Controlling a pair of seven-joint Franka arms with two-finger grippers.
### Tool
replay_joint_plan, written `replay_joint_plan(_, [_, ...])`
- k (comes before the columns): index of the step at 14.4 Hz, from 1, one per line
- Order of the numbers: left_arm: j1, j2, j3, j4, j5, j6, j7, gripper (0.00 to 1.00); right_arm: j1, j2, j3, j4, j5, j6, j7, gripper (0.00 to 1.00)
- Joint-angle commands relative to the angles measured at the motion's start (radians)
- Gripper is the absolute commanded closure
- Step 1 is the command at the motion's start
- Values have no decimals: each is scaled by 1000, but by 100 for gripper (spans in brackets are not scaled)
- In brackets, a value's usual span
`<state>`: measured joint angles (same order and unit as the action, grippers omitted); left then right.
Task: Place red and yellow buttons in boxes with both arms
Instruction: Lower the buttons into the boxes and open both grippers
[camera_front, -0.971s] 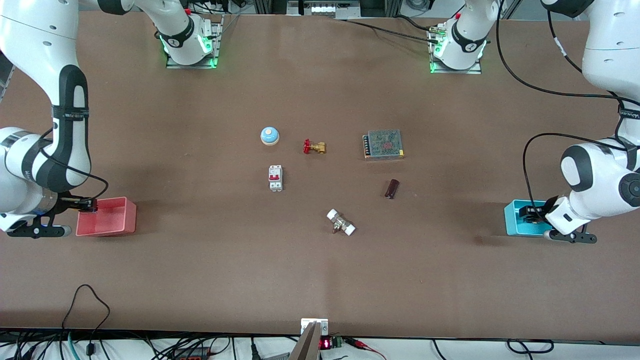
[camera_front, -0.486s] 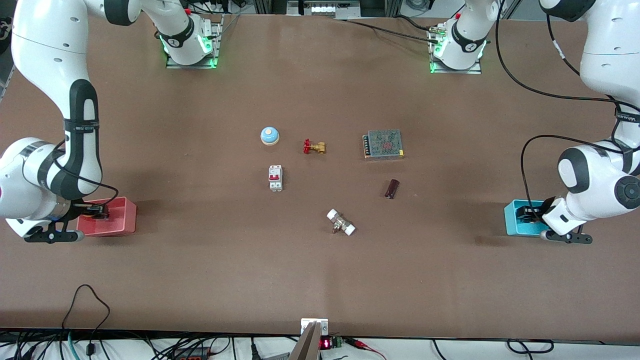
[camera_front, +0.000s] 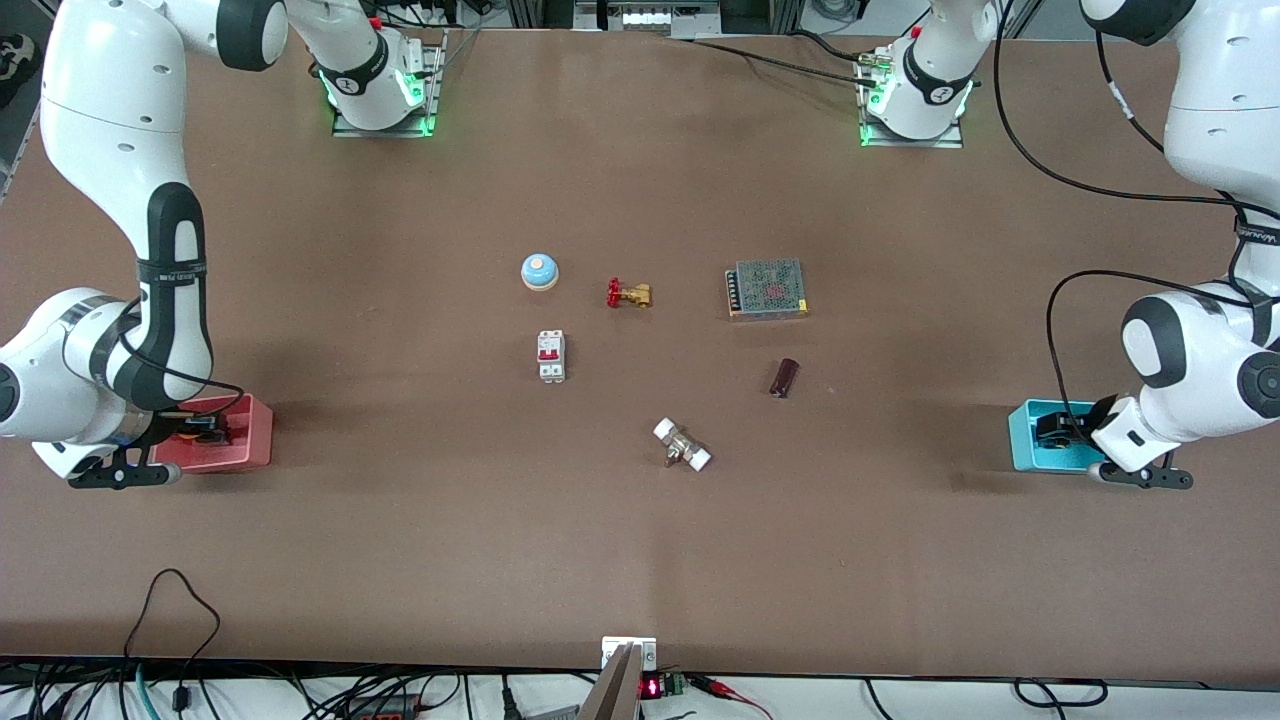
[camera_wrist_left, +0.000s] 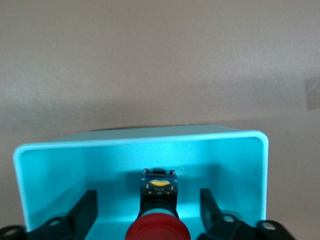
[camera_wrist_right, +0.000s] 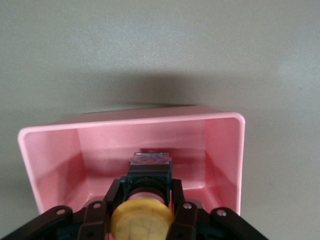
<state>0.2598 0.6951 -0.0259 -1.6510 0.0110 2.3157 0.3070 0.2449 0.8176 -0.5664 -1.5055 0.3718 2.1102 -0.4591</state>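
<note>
Right gripper (camera_wrist_right: 142, 212), clamped on the yellow button (camera_wrist_right: 140, 220), has sunk into the pink box (camera_wrist_right: 231, 150); left gripper (camera_wrist_left: 150, 210) hangs spread, red button (camera_wrist_left: 159, 231) dropped in the cyan box (camera_wrist_left: 250, 160).

Even, bright overhead light falls on the matte brown surface (camera_front: 400, 560), which shows no glare, only a faint paler band down its middle. Soft, blurred shadows lie beside the pink-red plastic tub (camera_front: 250, 440) and the cyan plastic tub (camera_front: 1025, 445), spreading toward the middle of the surface. Green lamps glow at both arm bases. In the wrist views the near things are out of focus: the red round cap (camera_wrist_left: 157, 231) and the yellow round cap (camera_wrist_right: 140, 221) are blurred, while the tub walls are sharper, and a dark shadow hugs each tub's outer wall.
</note>
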Motion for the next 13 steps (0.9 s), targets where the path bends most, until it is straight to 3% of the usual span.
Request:
replay_joint_plan(1, [7, 3, -8, 37, -23, -19, 26, 0, -13, 26, 8, 24, 28, 19, -36, 74])
replay_joint_plan(6, [7, -3, -16, 195, -25, -244, 15, 0, -24, 40, 34, 22, 27, 40, -59, 72])
replay_joint_plan(9, [6, -60, -17, 217, -25, -330, 6, 0, -30, 43, 34, 22, 29, 53, -72, 67])
replay_joint_plan(10, [4, -75, -19, 217, -25, -355, -5, 0, -29, 43, 34, 22, 29, 54, -69, 39])
replay_joint_plan(11, [0, -92, -19, 217, -25, -383, -15, 0, -29, 43, 34, 24, 30, 54, -61, 0])
replay_joint_plan(13, [-7, -138, -49, 214, -25, -451, -78, 0, -24, 28, 33, 24, 27, 42, -66, 0])
